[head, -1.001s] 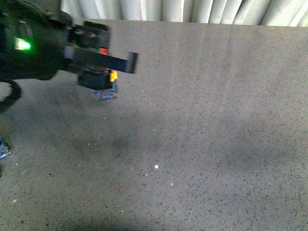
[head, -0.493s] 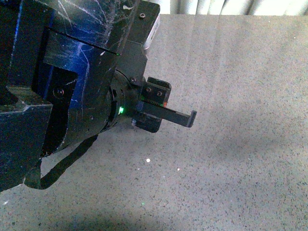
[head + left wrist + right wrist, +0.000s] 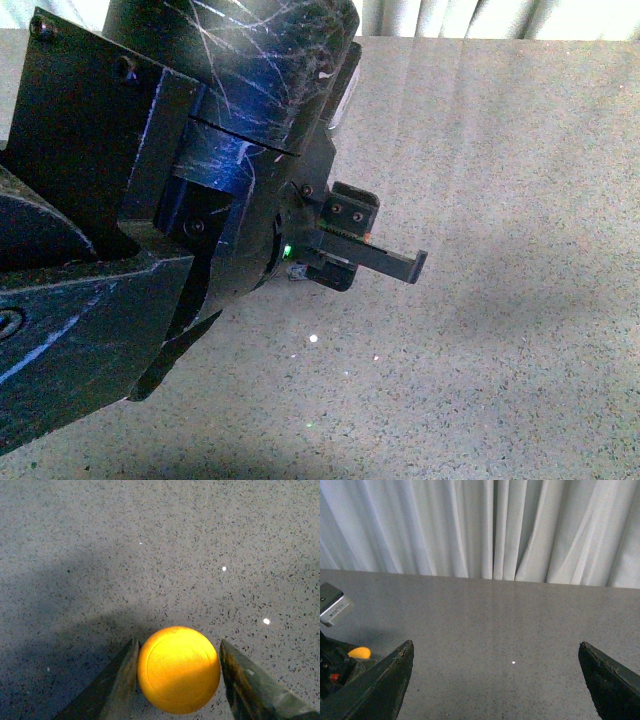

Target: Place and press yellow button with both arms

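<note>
Right across everything runs the grey speckled worktop, with a pale pleated curtain hanging along its far edge, well beyond the right claw. Next in bulk is the left arm, a scratched, glossy black housing that fills most of the front view close to the camera, a small green light glowing low on it near the wrist. From that wrist a black finger sticks out over the worktop.

The right claw has its two dark fingers spread wide apart with only bare worktop between them. Off to one side of it, a bit of yellow shows on the left arm's end.

The left claw is opening around the yellow button: the domed yellow-orange cap sits squarely between the two fingers, which stand on either side of it. The base is hidden under the cap, and whether it rests on the worktop I cannot tell. A few tiny bright specks dot the surface just ahead of this claw.
</note>
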Tool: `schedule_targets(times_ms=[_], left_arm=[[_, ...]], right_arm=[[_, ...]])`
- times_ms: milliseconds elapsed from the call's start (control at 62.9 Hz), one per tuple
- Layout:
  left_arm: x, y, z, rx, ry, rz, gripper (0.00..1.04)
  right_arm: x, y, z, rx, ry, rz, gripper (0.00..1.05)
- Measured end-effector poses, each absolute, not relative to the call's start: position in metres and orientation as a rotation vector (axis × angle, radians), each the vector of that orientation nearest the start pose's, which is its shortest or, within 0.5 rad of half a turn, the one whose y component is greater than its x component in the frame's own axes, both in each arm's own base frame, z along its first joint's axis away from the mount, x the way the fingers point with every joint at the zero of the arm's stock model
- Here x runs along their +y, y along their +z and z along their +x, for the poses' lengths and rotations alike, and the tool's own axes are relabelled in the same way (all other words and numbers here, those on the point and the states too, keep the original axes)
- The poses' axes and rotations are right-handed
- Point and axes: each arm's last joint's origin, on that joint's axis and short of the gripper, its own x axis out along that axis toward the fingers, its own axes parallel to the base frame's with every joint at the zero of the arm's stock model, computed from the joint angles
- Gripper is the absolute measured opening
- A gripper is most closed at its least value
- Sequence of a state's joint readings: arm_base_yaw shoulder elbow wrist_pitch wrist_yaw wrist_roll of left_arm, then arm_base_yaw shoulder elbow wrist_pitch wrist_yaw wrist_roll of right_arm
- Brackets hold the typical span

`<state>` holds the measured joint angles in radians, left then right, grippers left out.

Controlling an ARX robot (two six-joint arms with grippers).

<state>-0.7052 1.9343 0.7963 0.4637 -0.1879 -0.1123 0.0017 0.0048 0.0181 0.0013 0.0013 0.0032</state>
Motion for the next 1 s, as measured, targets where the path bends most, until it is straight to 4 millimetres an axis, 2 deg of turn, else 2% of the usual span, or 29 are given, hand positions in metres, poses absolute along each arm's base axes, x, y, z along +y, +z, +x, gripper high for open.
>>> schedule_targets(times_ms=[302,445,604,763,826,890,1001], left_arm=[[-0.214,0.098,0.26,0.649,-0.463,0.188,0.97],[-0.199,0.109,0.251,0.64,-0.451,0.167,0.96],[-0.16,0.13,0.249,0.61,-0.391,0.062,0.96],[-0.125,0.133,0.256,0.59,-0.291,0.02,0.95],[-0.103,0.124,0.256,0.368,-0.111,0.04,0.83],[-0.077,0.123,0.245,0.232,-0.047,0.016,0.72],[-0.039,0.15,0.224,0.068,-0.024,-0.017,0.52]], right_arm=[[0.0,0.169,0.097,-0.015,0.0,0.003,0.96],[0.0,0.169,0.097,-0.015,0.001,0.003,0.96],[0.0,0.169,0.097,-0.015,0.001,0.003,0.96],[0.0,0.169,0.097,-0.015,0.001,0.003,0.96],[0.0,0.169,0.097,-0.015,0.002,0.003,0.96],[0.0,0.169,0.097,-0.015,0.002,0.003,0.96],[0.0,0.169,0.097,-0.015,-0.001,0.003,0.96]])
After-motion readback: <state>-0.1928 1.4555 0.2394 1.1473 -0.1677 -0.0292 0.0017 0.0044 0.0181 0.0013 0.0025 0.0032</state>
